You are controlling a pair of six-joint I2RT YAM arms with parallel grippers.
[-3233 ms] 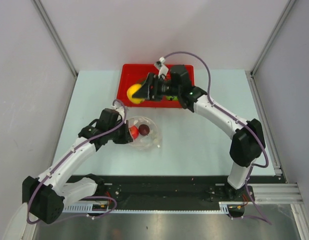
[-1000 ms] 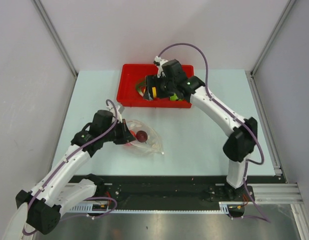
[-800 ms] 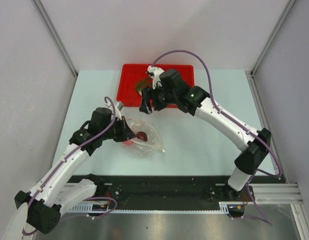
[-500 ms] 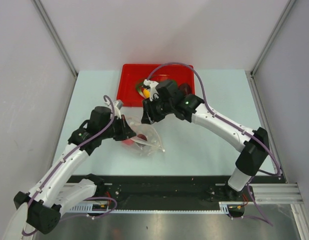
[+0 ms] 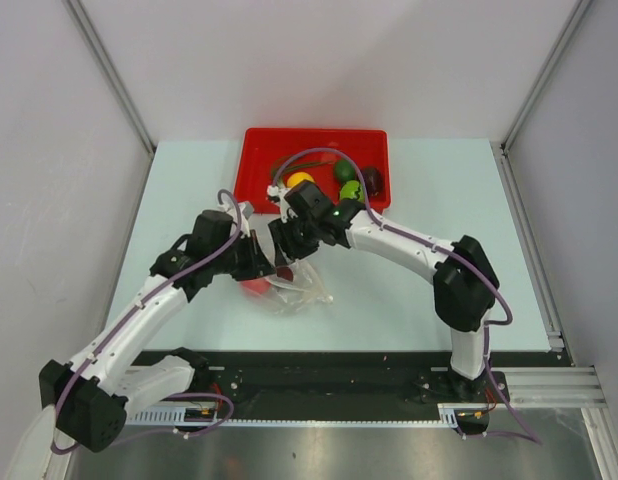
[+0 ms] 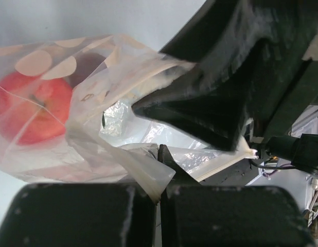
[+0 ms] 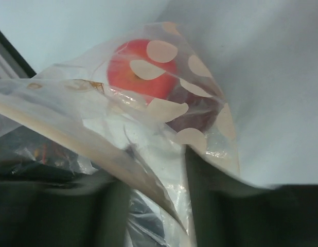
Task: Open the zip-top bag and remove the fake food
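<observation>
The greatest risk was judged to be at the bag's mouth. The zip-top bag (image 5: pixel 301 288) was lying a little left of the middle of the tabletop (image 5: pixel 419 260), somewhat closer to the near edge. Its lip was pinched between the pressed-together fingers of the left gripper (image 6: pixel 160 177). The right gripper (image 7: pixel 158 206) was held at the opening with its fingers spread, and thin film was lying between and around them. If these fingers were closed there, plastic could be caught together with a toy, or instead of it. The whole bag could then be dragged, or the lip could be pulled out of the left pinch and the mouth could collapse. The round toys could also be pushed deeper by the fingertips, since such shapes roll easily.

In the bag, a red ball (image 7: pixel 136 72) and a dark maroon piece (image 7: pixel 200 110) were seen side by side. In the red tray (image 5: pixel 251 150) at the far edge, a yellow ball (image 5: pixel 300 181), a green ball (image 5: pixel 344 170), a second green piece (image 5: pixel 352 190) and a dark one (image 5: pixel 373 180) were lying.
</observation>
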